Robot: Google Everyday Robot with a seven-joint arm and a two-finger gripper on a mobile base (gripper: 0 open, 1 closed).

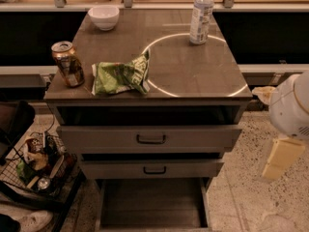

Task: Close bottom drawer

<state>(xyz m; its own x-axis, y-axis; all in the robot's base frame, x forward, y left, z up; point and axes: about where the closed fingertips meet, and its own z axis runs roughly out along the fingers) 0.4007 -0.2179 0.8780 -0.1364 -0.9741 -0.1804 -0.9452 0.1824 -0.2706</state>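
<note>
Bottom drawer (153, 202): at the bottom middle of the picture, pulled far out, with its flat grey inside showing.
Shoe (34, 220): a white one in the lower left corner, on the floor.
Basket (38, 163): a wire one at the lower left, beside the drawers, full of small things.
Hand (280, 159): at the right edge, low down, well apart from the drawers and touching nothing. It is open.
Middle drawer (154, 169): just above the bottom one, with a small black handle and a dark gap over it.
Top drawer (150, 138): the tallest front, with a bigger handle.
Worktop (193, 66): grey, with a thin white ring on it.
Chip bag (120, 75): green and crumpled, near the front edge.
Can (68, 64): upright at the front left, beside the bag.
Bottle (201, 16): upright at the back right.
Bowl (104, 17): white, at the back left.
</note>
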